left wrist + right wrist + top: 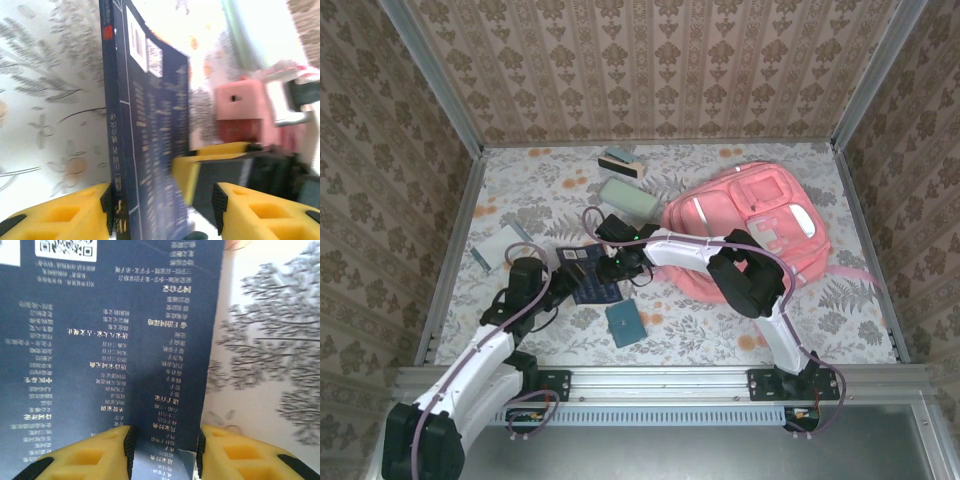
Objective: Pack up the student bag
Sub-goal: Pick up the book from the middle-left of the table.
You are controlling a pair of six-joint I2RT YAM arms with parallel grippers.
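**Step in hand (judged):** two-handed pickup of the dark blue book (150,140), for loading into the student bag.

1. Left hand (161,196): the jaws stand apart, astride the near end of the book. One pad lies against the spine side and a gap is seen at the other pad. Nothing is clamped. The book appears to be lying with a cover face up, not standing on edge.
2. Right hand (165,442): the pads are set apart with the edge of the book between them. Whether that edge is actually pinched cannot be told.
3. The left jaws should be closed squarely on the two cover faces before any lift is made. A slanted bite is likely to let so thin a book slip or bend.
4. One hand should be released only once the other's hold is confirmed.
5. A small teal book (625,322) lies flat just beside the hands and should be cleared during the lift.
6. The student bag (750,225) lies beyond and to the right of both hands, front face up, well apart from the left hand. Whether its mouth is unzipped cannot be seen, so this should be checked before the book is carried over.
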